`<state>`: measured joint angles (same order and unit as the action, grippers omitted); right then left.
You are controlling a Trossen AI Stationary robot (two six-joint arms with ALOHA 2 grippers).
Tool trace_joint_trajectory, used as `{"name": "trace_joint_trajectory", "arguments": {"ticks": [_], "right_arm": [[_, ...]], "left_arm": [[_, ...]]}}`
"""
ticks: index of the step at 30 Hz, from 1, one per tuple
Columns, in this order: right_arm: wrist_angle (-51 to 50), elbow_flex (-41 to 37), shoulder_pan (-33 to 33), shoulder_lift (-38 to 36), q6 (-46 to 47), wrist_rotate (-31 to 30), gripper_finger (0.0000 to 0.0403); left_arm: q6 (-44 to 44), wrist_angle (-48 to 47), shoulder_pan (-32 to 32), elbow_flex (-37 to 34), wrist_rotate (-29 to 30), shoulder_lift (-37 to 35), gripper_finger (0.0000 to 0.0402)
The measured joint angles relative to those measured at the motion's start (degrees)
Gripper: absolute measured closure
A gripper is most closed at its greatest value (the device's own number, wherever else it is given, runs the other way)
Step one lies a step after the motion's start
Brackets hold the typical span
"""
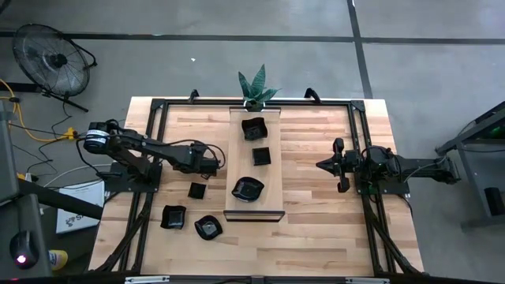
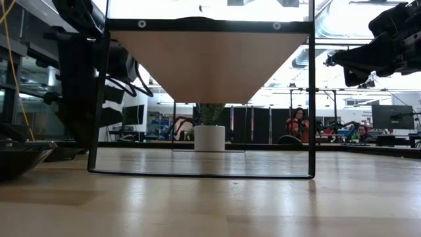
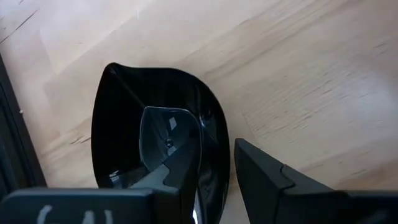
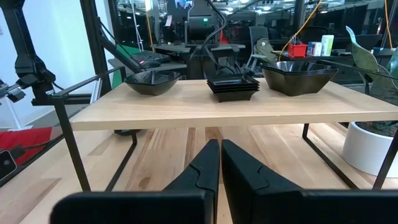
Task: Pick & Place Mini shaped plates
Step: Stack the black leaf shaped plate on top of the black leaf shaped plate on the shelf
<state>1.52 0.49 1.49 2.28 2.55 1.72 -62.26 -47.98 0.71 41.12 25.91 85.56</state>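
Left gripper (image 3: 217, 177) part open around the rim of a black plate (image 3: 155, 149), one finger (image 3: 180, 174) inside the dish, the other outside against its wall; plate resting on bare table (image 1: 316, 197) wood, just left of the raised wooden board (image 1: 254, 209). Sitting on the board beyond that pincer: three more black dishes, a square-rimmed one (image 1: 254, 128) nearest the potted plant (image 1: 257, 88), a small square stack (image 1: 261, 156) midway, a wavy dish (image 1: 247, 189) closest. Lying on the table near the left gripper: a small square dish (image 1: 196, 190), another dish (image 1: 173, 217), a round wavy one (image 1: 208, 227). Right gripper (image 4: 220, 163) pinched shut on nothing, hovering well apart, facing the board's side.
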Motion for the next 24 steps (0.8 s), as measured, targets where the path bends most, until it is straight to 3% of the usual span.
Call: {"name": "trace_joint_trajectory", "arguments": {"ticks": [19, 24], "right_arm": [[0.0, 0.0, 0.0, 0.0, 0.0, 0.0, 0.0391], [0.0, 0.0, 0.0, 0.0, 0.0, 0.0, 0.0391]], "left_arm": [[0.3, -1.8, 0.0, 0.1, -2.4, 1.0, 0.0301], [0.3, -1.9, 0.0, 0.1, -2.4, 1.0, 0.0324]]}}
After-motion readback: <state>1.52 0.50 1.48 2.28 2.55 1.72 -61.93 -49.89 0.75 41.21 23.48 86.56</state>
